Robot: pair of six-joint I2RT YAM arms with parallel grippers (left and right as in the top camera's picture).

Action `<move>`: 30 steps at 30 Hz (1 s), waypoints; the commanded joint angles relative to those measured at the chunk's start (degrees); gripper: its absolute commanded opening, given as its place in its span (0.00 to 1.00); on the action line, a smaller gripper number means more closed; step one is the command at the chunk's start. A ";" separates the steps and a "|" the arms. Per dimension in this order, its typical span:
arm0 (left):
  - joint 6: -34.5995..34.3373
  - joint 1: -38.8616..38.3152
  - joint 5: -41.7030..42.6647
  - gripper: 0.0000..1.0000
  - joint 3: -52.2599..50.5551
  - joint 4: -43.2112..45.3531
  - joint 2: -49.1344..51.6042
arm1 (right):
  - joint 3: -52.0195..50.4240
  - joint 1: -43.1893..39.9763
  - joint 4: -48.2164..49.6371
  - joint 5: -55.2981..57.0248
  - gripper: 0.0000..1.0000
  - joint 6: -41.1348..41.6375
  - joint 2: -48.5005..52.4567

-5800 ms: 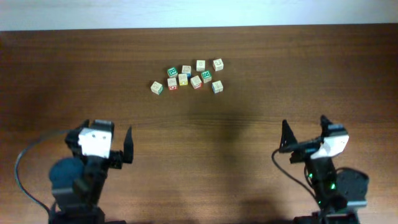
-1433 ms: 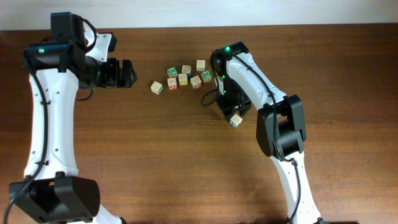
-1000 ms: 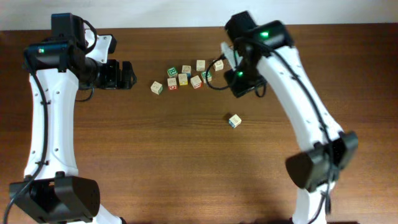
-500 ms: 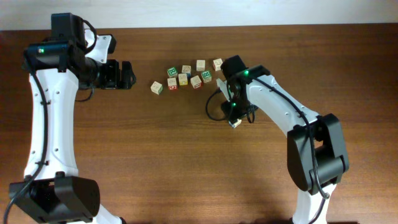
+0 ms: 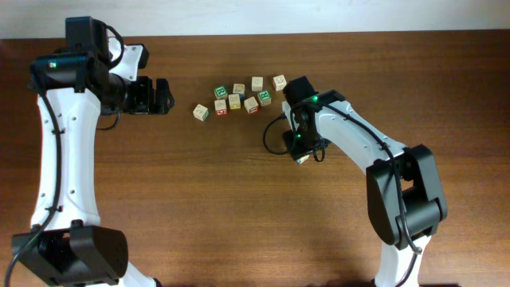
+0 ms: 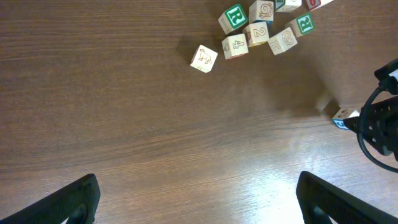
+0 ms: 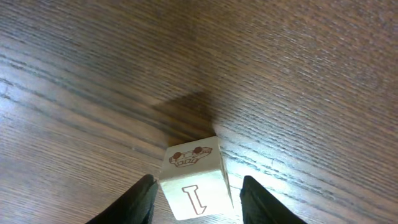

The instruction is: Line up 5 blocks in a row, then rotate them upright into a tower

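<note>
Overhead: right arm (image 5: 351, 135) is back down over the lone block (image 7: 194, 182). A second ago it had lifted off toward the pile and left that block bare on the bench (image 5: 199, 215). Only the right hand has shifted a little over the last half second, and its jaws are closing. The block sits well apart from the other nine blocks (image 5: 235, 101), on the robot's side of them (at the start it lay at the pile's right end, so it has been pulled out).

Right wrist: the block rests on the bench, and a face with a red car drawing and a face with a red letter both show. Right jaws straddle it, with one finger (image 7: 138, 200) against its left edge and the other just beside its right face. Whether they actually pinch it I cannot tell from this angle.

Left wrist: left jaws are spread wide and hold nothing, hanging off the pile's left end, unchanged.

Reading: release then re-approach suggests a regrasp, to turn this same block further. It is likely the first of five. The rest of the pile lies as it did, with no line formed yet.
</note>
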 commanded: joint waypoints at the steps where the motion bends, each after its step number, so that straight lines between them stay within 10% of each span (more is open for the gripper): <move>1: -0.72 0.28 0.04 0.99 1.05 -0.04 0.44 | -1.01 -0.11 0.11 1.03 0.45 -0.70 0.79; 8: -0.72 0.28 0.04 0.99 1.05 -0.04 0.44 | -2.14 -0.11 0.22 1.07 0.41 -5.62 0.79; 28: -0.72 0.31 0.04 0.99 1.05 -0.04 0.44 | -2.10 -0.11 -1.55 1.66 0.34 26.29 0.79; 30: -0.72 0.28 0.04 0.99 1.05 -0.04 0.44 | -2.01 -0.11 -1.53 1.68 0.48 26.27 0.79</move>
